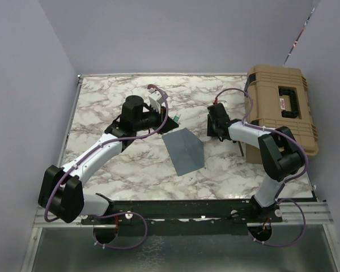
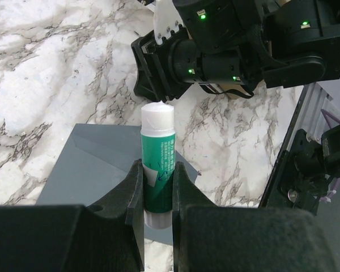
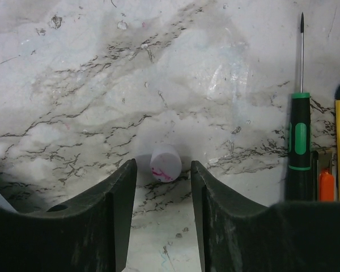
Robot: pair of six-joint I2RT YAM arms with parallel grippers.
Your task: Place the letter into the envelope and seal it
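The left gripper [image 2: 157,173] is clamped on a green glue stick [image 2: 157,139], whose bare white tip points away from the wrist, above the envelope [image 1: 184,150]; the slate-grey envelope lies flat near the middle of the tabletop [image 1: 116,93], closer to the near edge than the far one; the right gripper [image 3: 163,170] stands released towards the right edge, jaws apart, a small white cap [image 3: 166,161] resting on the marble between the fingers and touching neither; a green-handled screwdriver [image 3: 299,133] lies just beside it; a tan toolbox [image 1: 280,107] fills the far right corner.
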